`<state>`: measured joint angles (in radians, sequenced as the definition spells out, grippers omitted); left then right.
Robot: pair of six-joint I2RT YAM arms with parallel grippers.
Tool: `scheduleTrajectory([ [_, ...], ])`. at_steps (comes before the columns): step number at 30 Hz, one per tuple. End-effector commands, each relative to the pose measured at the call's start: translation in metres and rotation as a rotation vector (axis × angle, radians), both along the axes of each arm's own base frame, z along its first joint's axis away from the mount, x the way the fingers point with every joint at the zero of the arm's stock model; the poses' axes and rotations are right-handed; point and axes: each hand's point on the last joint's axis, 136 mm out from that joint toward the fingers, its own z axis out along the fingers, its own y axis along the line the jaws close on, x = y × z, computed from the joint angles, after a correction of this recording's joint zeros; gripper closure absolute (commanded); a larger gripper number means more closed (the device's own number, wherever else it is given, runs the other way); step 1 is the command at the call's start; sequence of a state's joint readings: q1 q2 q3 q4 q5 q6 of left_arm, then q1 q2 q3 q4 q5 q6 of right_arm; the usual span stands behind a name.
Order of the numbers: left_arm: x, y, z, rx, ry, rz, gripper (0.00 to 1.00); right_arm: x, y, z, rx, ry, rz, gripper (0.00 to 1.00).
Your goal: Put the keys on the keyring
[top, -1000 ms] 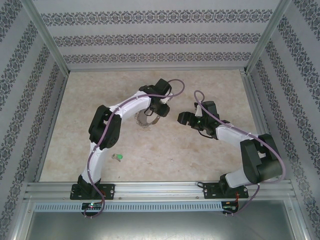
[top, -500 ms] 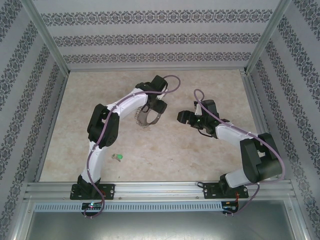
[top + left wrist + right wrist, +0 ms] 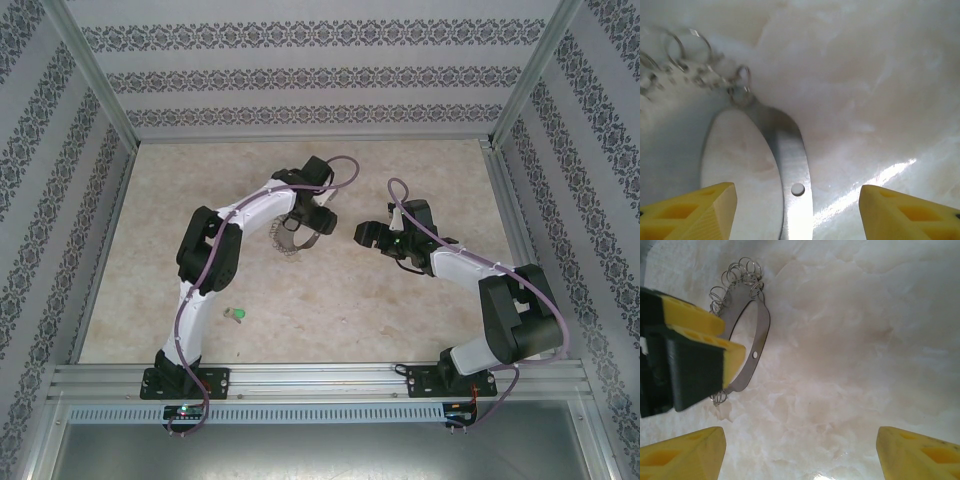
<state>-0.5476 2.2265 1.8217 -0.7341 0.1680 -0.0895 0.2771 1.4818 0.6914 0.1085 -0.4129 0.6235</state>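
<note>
The keyring [image 3: 288, 243] lies flat on the pale marbled surface [image 3: 400, 300], near the middle, directly under the tip of the left arm. It is a thin grey metal band bent into an oval, and a bunch of small wire rings [image 3: 740, 272] hangs along its left side. The left end effector [image 3: 308, 218] is low over it with its yellow fingers well apart. In the left wrist view the band [image 3: 790, 150], with one small round hole in it, passes between the two fingertips [image 3: 695, 210] and neither of them presses it, so this end effector [image 3: 797, 210] has hold of nothing. From the right wrist view one left fingertip [image 3: 730, 352] stands just beside the band [image 3: 760, 346]; if it touches the metal I cannot tell. The right end effector [image 3: 362, 237] is near, to the right of the keyring, also wide open and empty [image 3: 802, 455]. The green key [image 3: 237, 315] lies alone on the surface, well apart from the keyring, close to the base of the left arm.
</note>
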Motion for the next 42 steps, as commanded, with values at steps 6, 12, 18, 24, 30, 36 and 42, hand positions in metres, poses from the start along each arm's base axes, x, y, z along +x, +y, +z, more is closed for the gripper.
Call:
scheduleTrajectory([
  [6,-0.022,-0.005,-0.015,-0.037,0.062,0.026,0.35,0.003,0.002,0.011,0.018,-0.026,0.0,0.21],
  [12,-0.033,-0.006,-0.022,-0.048,0.089,0.037,0.35,0.001,0.002,0.017,0.022,-0.036,-0.002,0.21],
  [18,-0.052,-0.005,-0.027,-0.05,0.113,0.042,0.35,-0.001,0.0,0.023,0.023,-0.049,-0.009,0.21],
  [24,-0.077,-0.007,-0.03,-0.069,0.136,0.052,0.36,-0.002,0.0,0.027,0.03,-0.057,-0.012,0.21],
  [30,-0.1,-0.011,-0.031,-0.07,0.157,0.054,0.36,-0.004,-0.001,0.028,0.031,-0.061,-0.013,0.21],
  [36,-0.126,-0.015,-0.031,-0.077,0.178,0.063,0.36,-0.006,-0.002,0.029,0.029,-0.066,-0.016,0.2],
  [42,-0.156,-0.024,-0.033,-0.083,0.213,0.048,0.36,-0.008,-0.004,0.029,0.027,-0.068,-0.017,0.21],
])
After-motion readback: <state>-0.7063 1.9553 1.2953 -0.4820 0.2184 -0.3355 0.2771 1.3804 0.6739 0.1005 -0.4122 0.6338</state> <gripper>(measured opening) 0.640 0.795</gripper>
